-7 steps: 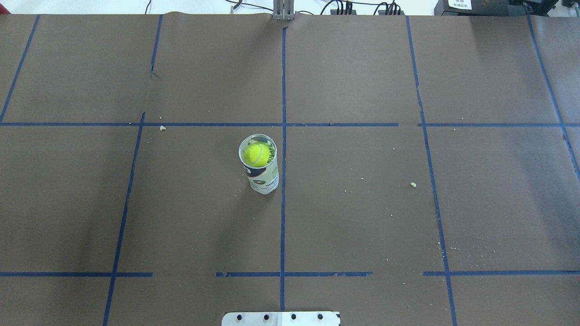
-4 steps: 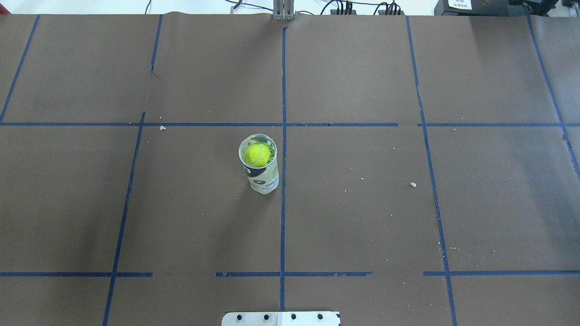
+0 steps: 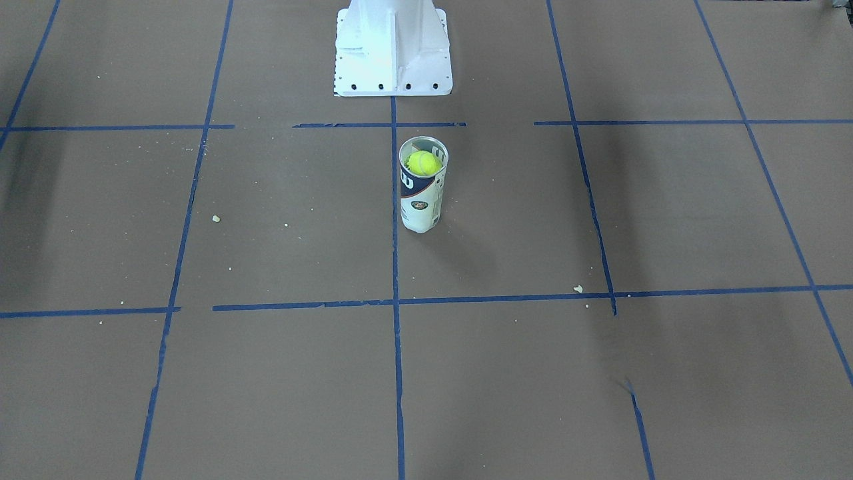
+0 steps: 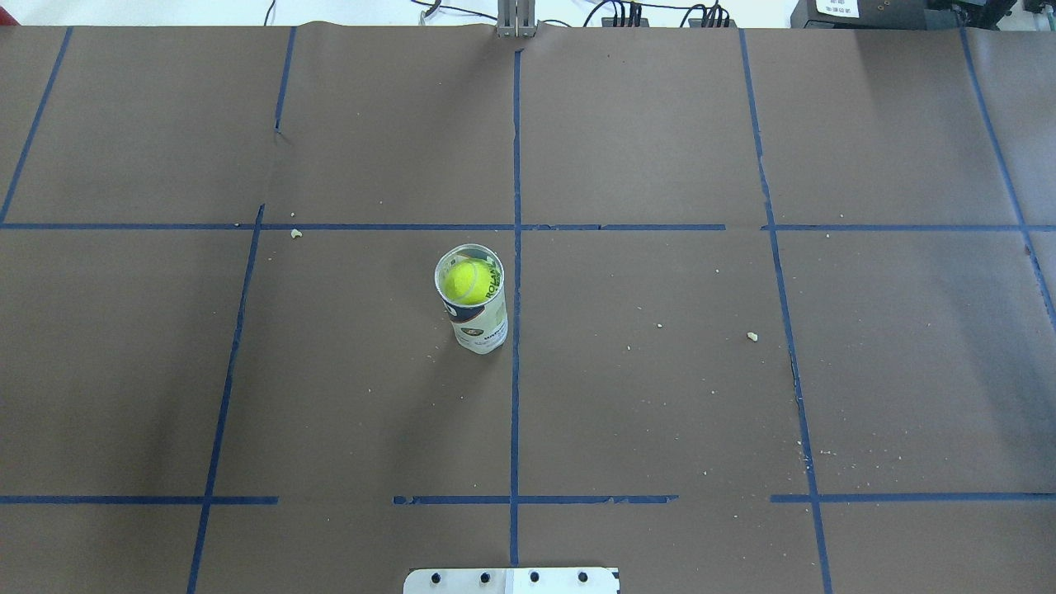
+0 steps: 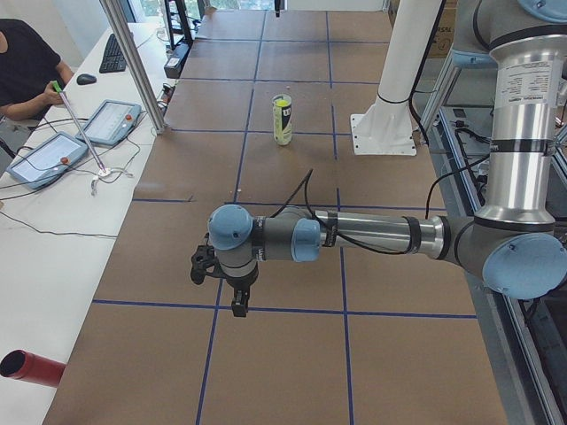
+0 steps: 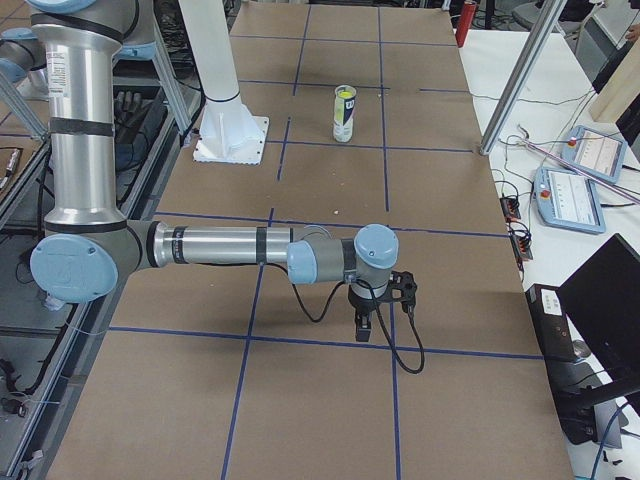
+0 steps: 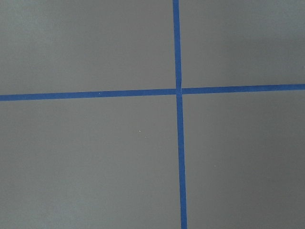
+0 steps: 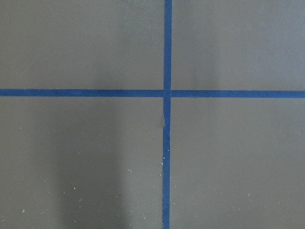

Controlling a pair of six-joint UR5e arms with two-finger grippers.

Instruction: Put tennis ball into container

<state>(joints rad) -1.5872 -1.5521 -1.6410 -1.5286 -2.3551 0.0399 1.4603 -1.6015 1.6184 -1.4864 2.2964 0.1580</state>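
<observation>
The clear can (image 4: 477, 320) with its white and navy label stands upright near the table's middle. The yellow-green tennis ball (image 4: 467, 281) sits inside it, just below the open rim; the can (image 3: 420, 200) and ball (image 3: 424, 163) show likewise in the front-facing view, and the can (image 5: 282, 119) (image 6: 344, 113) in both side views. My left gripper (image 5: 239, 305) hangs over the table's left end, far from the can. My right gripper (image 6: 363, 328) hangs over the right end. Both show only in side views, so I cannot tell if they are open or shut.
The white pedestal (image 3: 393, 47) with bolt holes stands behind the can on the robot's side. Brown paper with blue tape lines (image 4: 516, 412) covers the table. Crumbs lie scattered (image 4: 751, 336). Both wrist views show only bare paper and tape crosses (image 7: 179, 90) (image 8: 167, 93). An operator (image 5: 27, 66) sits at the side bench.
</observation>
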